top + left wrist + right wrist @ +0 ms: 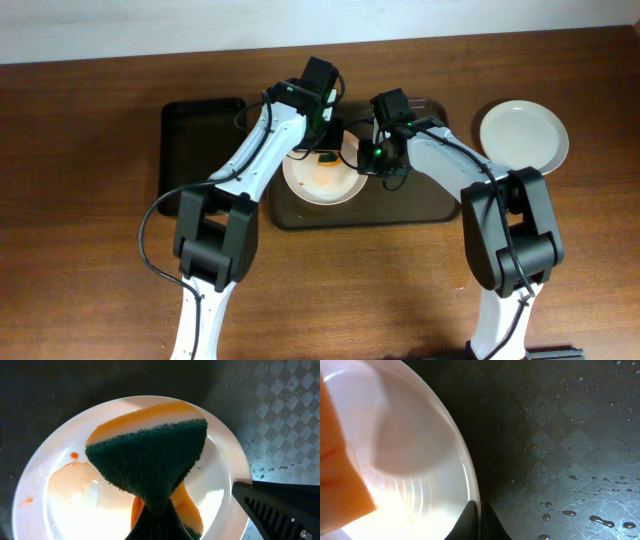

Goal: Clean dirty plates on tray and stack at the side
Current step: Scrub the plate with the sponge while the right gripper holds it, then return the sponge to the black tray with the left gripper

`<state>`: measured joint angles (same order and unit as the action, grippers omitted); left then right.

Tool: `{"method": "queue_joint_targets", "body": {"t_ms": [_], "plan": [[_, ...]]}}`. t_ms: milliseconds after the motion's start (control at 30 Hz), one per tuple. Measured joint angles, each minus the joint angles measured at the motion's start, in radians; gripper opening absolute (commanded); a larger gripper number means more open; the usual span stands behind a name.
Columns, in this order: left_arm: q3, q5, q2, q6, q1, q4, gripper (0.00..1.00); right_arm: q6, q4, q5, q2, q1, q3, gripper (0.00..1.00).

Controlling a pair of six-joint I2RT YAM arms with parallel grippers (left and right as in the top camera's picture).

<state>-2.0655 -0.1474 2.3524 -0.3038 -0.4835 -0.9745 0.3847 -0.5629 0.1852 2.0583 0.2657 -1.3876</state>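
Both arms reach away from the near edge of the bench (90, 250) and meet over the brown tray (420, 205) at mid-bench.

The dirty plate (320, 182) lies flat in the left half of that tray. It is white, with orange smears (74, 456) on its left side.

The left gripper (325, 150) is over the far side of the plate. Its fingers are clamped on a sponge (150, 460). The dark green scouring face looks toward the wrist camera and the orange foam shows behind it (I cannot tell whether the sponge touches the plate).

The right gripper (372, 160) is at the plate's right rim. In its own wrist view the fingers (485, 520) close to a point on that rim, pinching it. The left wrist view shows one of its black fingers over the same edge.

The tray floor beside the plate is wet, with water droplets (600, 520) scattered on the patterned surface.

Farther back on the right, a clean plate (523, 135) lies on the bare bench, just off the tray's far right corner and not touching it.

On the far left, a black tray (200, 140) sits just beside the brown one.
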Motion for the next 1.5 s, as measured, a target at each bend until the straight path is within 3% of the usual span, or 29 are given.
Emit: {"method": "queue_joint_targets", "body": {"t_ms": [200, 300, 400, 500, 567, 700, 767, 800, 933, 1000, 1167, 1200, 1233, 1333, 1400, 1433, 1500], "plan": [[-0.002, 0.033, 0.082, 0.000, -0.001, 0.025, 0.00, 0.000, -0.001, -0.003, 0.000, 0.000, 0.000, 0.04], [-0.010, 0.212, 0.082, 0.000, -0.017, -0.024, 0.00, 0.000, 0.003, -0.002, 0.000, 0.000, 0.000, 0.04], [-0.011, 0.492, 0.090, 0.013, -0.021, -0.050, 0.00, 0.000, 0.013, 0.009, 0.000, 0.003, 0.000, 0.04], [-0.011, 0.606, 0.100, 0.069, -0.029, -0.054, 0.00, 0.000, 0.019, 0.027, 0.000, 0.014, 0.000, 0.04], [-0.068, 0.638, 0.120, 0.083, -0.032, -0.125, 0.00, 0.000, 0.019, 0.031, 0.000, 0.016, -0.002, 0.04], [-0.370, 0.725, 0.144, 0.062, 0.026, -0.332, 0.00, -0.001, -0.001, 0.003, 0.000, 0.010, -0.003, 0.04], [-0.468, 0.683, 0.145, 0.033, 0.074, -0.433, 0.00, -0.001, -0.006, -0.001, 0.000, 0.010, -0.003, 0.04], [-0.556, 0.565, 0.144, 0.011, 0.154, -0.485, 0.00, 0.000, -0.007, -0.003, 0.000, 0.010, -0.003, 0.04], [-0.571, 0.238, 0.145, -0.005, 0.385, -0.644, 0.00, -0.001, -0.005, -0.003, 0.000, 0.010, -0.003, 0.04], [-0.565, 0.156, 0.150, -0.007, 0.497, -0.671, 0.00, -0.001, -0.004, -0.004, 0.000, 0.010, -0.003, 0.04], [-0.485, -0.037, 0.291, 0.098, 0.490, -0.648, 0.00, 0.000, -0.006, -0.004, 0.000, 0.010, -0.003, 0.04], [-0.482, -0.073, 0.300, 0.131, 0.491, -0.647, 0.18, -0.001, -0.006, -0.004, 0.000, 0.010, -0.003, 0.04], [-0.482, -0.099, 0.299, 0.155, 0.491, -0.643, 0.99, -0.001, -0.006, -0.004, 0.000, 0.010, -0.003, 0.04], [-0.482, -0.110, 0.299, 0.181, 0.490, -0.633, 1.00, -0.001, -0.006, -0.004, 0.000, 0.010, -0.003, 0.04], [-0.482, -0.080, 0.299, 0.182, 0.491, -0.629, 0.88, 0.000, -0.006, -0.004, 0.000, 0.010, -0.003, 0.04], [-0.483, -0.076, 0.299, 0.183, 0.491, -0.631, 0.76, 0.000, -0.006, -0.004, 0.000, 0.010, -0.003, 0.04], [-0.527, -0.066, 0.299, 0.192, 0.491, -0.646, 0.17, 0.000, -0.005, -0.004, 0.000, 0.010, -0.003, 0.04]]}}
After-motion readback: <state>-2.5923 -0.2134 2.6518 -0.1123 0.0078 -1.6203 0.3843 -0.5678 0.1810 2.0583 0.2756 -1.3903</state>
